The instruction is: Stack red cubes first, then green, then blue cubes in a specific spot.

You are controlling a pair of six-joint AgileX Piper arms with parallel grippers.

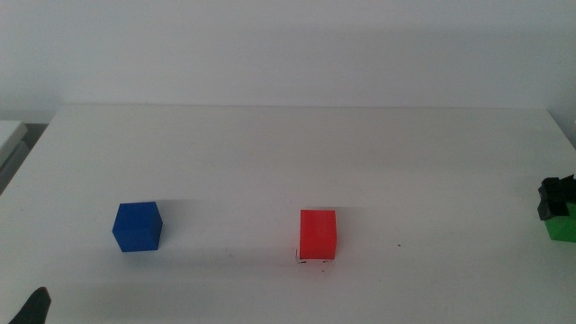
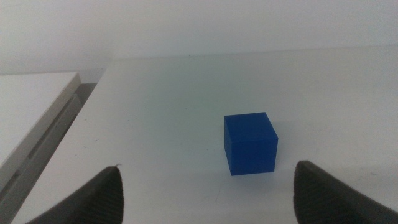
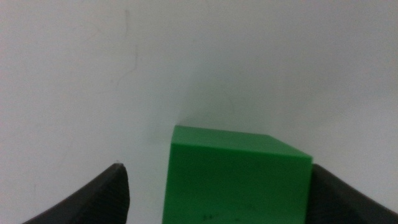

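Your right gripper (image 3: 214, 186) is at the table's (image 1: 288, 162) right edge w/ jaws spread wide around the green cube (image 3: 236, 177), not pinching it. The red cube (image 1: 318, 235) sits on the black pen marks (image 1: 312, 262) mid-table & the blue cube (image 1: 137, 226) is well apart to its left. Your left gripper (image 2: 205, 193) waits near the blue one, jaws wide apart

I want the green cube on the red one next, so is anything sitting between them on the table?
Nothing visible does. The green cube sits at the table's right edge between the right hand's open jaws, and only bare table separates it from the red cube. The blue cube lies on the left side.
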